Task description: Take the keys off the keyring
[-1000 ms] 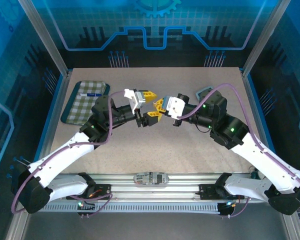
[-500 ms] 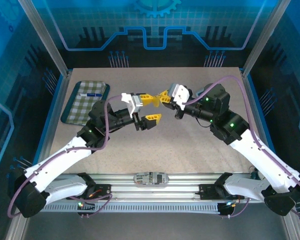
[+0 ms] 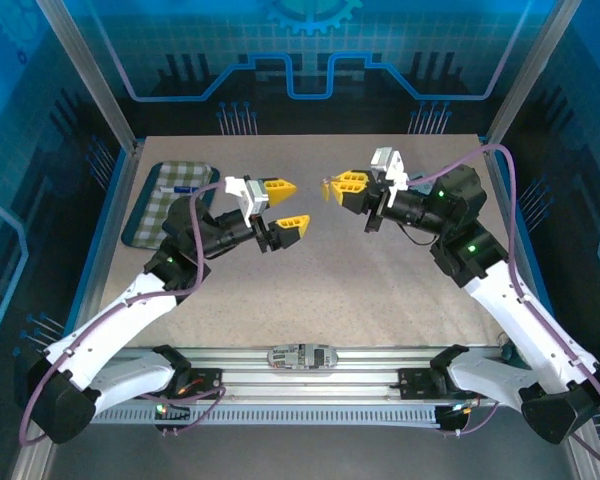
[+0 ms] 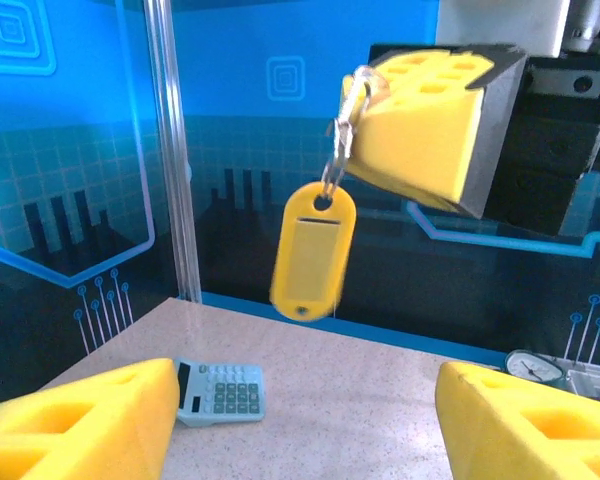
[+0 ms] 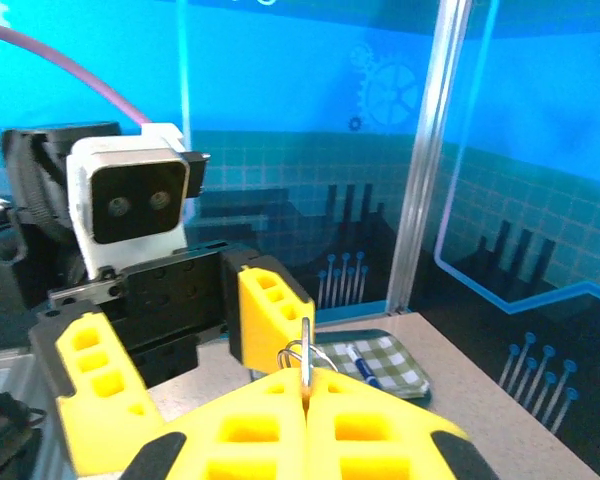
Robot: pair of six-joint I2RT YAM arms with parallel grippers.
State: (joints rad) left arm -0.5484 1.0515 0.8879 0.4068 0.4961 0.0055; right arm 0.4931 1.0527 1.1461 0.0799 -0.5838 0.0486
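Right gripper point(image 3: 332, 187) of mine is clenched on the top of the keyring point(image 4: 311, 250), which hangs long-axis down, straight ahead of my left gripper point(image 3: 297, 204), its jaws apart and empty; keys I cannot pick out.

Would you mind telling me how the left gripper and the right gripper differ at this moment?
The left gripper is open; the right gripper is shut. The left gripper holds nothing; the right gripper pinches the keyring, which dangles below it. Both have yellow fingers and hang above the table.
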